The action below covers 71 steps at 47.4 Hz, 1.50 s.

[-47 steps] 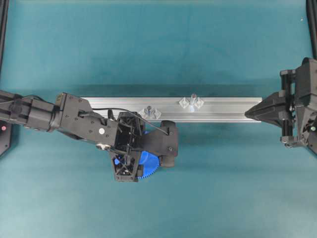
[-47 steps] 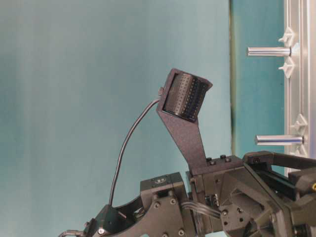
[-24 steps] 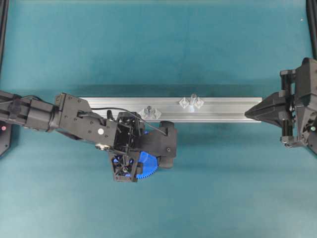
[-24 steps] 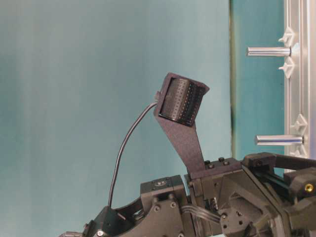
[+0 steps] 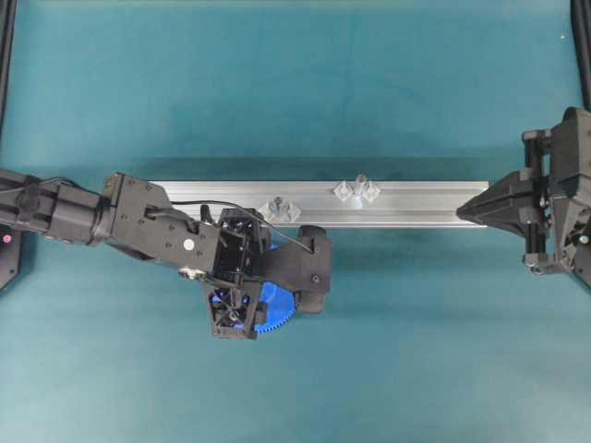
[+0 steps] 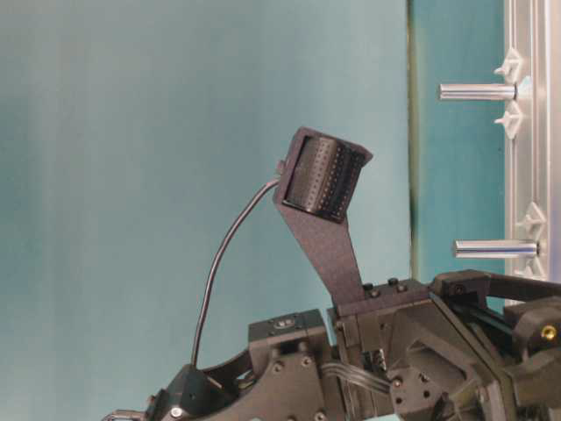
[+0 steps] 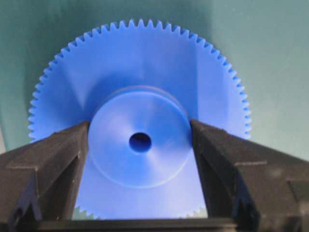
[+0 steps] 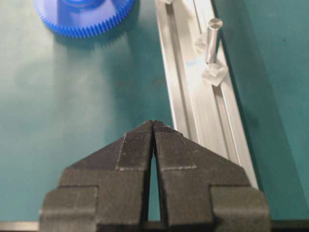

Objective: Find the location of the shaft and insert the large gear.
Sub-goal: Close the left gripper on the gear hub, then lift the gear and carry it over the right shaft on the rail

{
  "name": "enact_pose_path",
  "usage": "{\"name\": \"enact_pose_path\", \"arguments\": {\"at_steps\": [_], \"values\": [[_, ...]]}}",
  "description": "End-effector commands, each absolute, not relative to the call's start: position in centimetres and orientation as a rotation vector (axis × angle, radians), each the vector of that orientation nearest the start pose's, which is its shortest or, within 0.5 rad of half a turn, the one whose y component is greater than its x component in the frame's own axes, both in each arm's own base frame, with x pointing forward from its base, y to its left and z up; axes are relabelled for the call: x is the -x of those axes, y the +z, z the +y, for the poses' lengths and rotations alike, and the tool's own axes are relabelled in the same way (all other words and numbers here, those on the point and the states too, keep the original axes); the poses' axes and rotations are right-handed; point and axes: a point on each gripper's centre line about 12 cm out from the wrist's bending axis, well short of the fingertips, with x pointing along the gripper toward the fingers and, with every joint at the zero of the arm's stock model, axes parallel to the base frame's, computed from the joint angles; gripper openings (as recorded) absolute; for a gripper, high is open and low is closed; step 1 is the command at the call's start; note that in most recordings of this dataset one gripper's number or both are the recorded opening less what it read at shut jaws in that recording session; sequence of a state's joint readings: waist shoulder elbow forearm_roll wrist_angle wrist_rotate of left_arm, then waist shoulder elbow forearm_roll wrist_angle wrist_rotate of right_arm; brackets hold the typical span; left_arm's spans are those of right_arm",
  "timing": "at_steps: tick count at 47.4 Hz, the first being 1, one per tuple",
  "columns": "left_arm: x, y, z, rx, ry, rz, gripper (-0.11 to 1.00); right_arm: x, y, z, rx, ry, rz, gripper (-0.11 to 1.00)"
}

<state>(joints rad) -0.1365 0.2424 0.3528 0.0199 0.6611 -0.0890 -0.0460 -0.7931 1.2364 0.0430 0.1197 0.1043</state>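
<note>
Over the last second the left claw [image 7: 140, 145] has been narrowed from its widest spread onto the raised hub of the large gear [image 7: 140, 111], and no further narrowing is seen in the last half second. In the left wrist view both dark fingers [image 7: 53, 164] are pressed against opposite sides of the hub, so the gear is judged to be gripped, with the lift and carry to the shaft not yet begun. In the overhead view the gear [image 5: 273, 312] lies flat on the teal tabletop [image 5: 295, 92], just on the near side of the aluminium rail [image 5: 416, 203], mostly hidden under the left claw [image 5: 242, 309]. The left arm is stretched in from the left edge with the wrist pitched downward over the gear, and its posture is unchanged from the earlier frames.

Further right, two pegs stand on the rail: a nearer one with a darker tip [image 5: 279, 204] close to the left wrist, and the shaft [image 5: 359, 181] between its two clear diamond mounts, well apart from the gear. At the far right the right claw [image 8: 152, 126] is seen pressed fully together, holding nothing, its tip at the rail's end [image 5: 473, 210], the arm being kept still
</note>
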Motion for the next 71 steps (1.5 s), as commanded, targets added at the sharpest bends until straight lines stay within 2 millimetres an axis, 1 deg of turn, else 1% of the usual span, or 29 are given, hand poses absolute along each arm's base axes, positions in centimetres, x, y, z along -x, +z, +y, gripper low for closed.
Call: {"name": "enact_pose_path", "arguments": {"at_steps": [1, 12, 20, 28, 39, 46, 57, 71], "values": [[-41.6, 14.9, -5.7, -0.033, -0.072, 1.187, 0.7, -20.1, 19.2, -0.9, -0.165, -0.083, 0.548, 0.03], [-42.4, 16.7, -5.9, -0.028, -0.073, 1.149, 0.7, -20.1, 19.1, -0.9, -0.165, -0.084, 0.548, 0.03], [-42.8, 17.7, -6.0, -0.033, -0.075, 1.156, 0.7, -20.1, 19.2, -0.9, -0.165, -0.082, 0.545, 0.03], [-43.1, 19.0, -5.9, -0.066, -0.095, 1.155, 0.7, -20.0, 19.3, -0.9, -0.165, -0.082, 0.537, 0.03], [-44.0, 21.9, -5.9, -0.097, -0.116, 1.106, 0.7, -19.9, 19.6, -0.9, -0.165, -0.082, 0.523, 0.03], [-44.5, 23.4, -5.4, -0.099, -0.11, 1.084, 0.7, -19.8, 19.8, -0.9, -0.163, -0.081, 0.514, 0.03], [-45.1, 25.0, -4.1, -0.09, -0.084, 1.077, 0.7, -19.8, 20.0, -0.9, -0.164, -0.079, 0.505, 0.03], [-46.1, 27.3, -2.5, -0.086, -0.06, 1.027, 0.7, -19.7, 20.2, -0.8, -0.164, -0.079, 0.494, 0.03]]}}
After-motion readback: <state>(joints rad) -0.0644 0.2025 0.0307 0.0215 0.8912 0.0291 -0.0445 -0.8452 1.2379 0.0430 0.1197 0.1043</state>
